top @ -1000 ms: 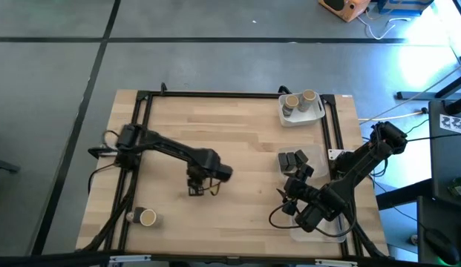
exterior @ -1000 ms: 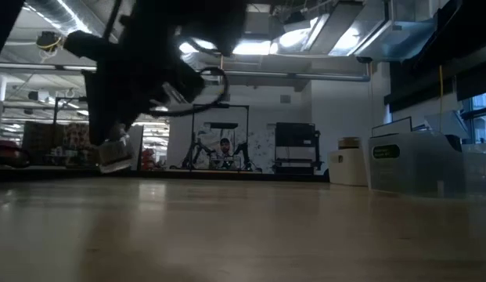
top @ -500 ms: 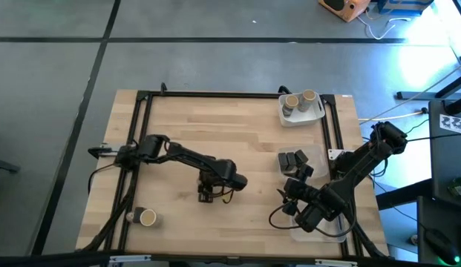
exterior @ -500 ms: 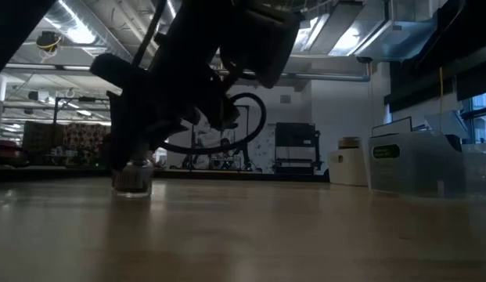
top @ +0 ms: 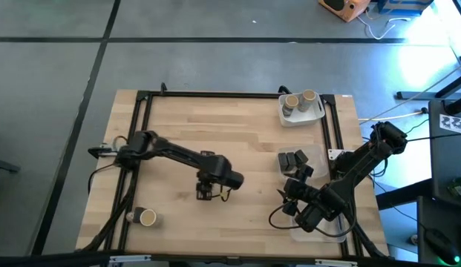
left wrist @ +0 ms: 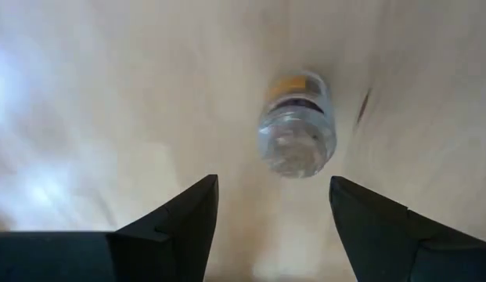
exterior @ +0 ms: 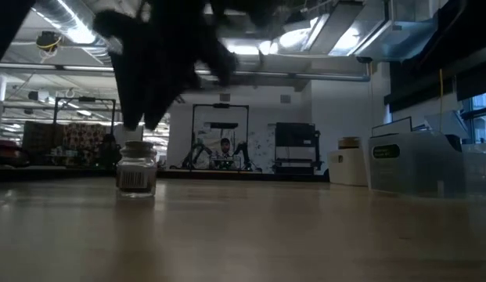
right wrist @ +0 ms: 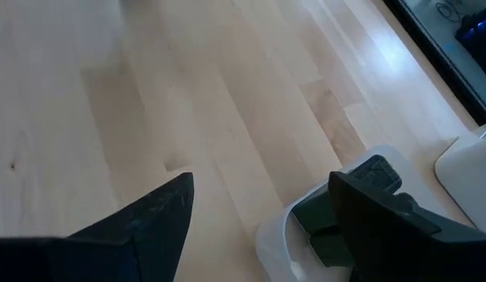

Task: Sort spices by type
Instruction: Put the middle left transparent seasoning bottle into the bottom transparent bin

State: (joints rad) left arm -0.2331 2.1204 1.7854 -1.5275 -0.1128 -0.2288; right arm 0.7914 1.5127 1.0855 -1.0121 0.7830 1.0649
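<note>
A small clear jar (left wrist: pixel 297 125) with a silvery top and a yellow band stands upright on its base on the wooden table (top: pixel 237 141); the low view shows the jar (exterior: pixel 137 172) standing free. My left gripper (left wrist: pixel 274 196) hangs open just above it, at mid-table (top: pixel 205 191), touching nothing. Its dark, blurred fingers (exterior: pixel 149 94) are clear of the lid. My right gripper (right wrist: pixel 262 196) waits open above the table's near right part (top: pixel 288 199). Several dark grey blocky containers (top: pixel 292 160) lie in a clear tray, and tan-topped jars (top: pixel 301 99) stand in another.
A tan-topped jar (top: pixel 146 217) sits at the near left edge, inside the black frame rail (top: pixel 133 148). The clear tray with dark blocks (right wrist: pixel 344 223) lies just beyond my right gripper. A white tray (top: pixel 330 233) is under the right arm. Bare wood fills the table's middle.
My left gripper carried the small jar toward the table's right edge and down, set it upright on the wood, opened and let go. It then rose off it. The jar, lifted clear before, now stands alone on the table. The right arm kept still.
</note>
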